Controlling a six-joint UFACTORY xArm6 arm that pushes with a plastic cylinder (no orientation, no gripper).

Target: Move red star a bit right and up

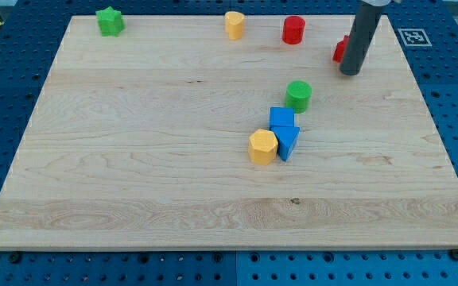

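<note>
Red star half hidden behind the rod, at the worktop's far right.

Nearest the viewer, well down and to the left of my tip (351, 73), a yellow block (262, 147) is seen touching two blue blocks (284, 132); a green cylinder (298, 95) stands beyond them, nearer my tip but apart from it. The end effector is a bare rod, so nothing is held and no opening can be spoken of. The red star (339, 49) is found just left of the rod and mostly covered by it; contact cannot be confirmed. The push is judged to be in hand or about to start. A stroke from the star's lower left is called for. Little room is left before the worktop (133, 199) ends above and to the right. Farther left lie a red cylinder (293, 29), a yellow block (234, 25) and a green star (110, 21).
</note>
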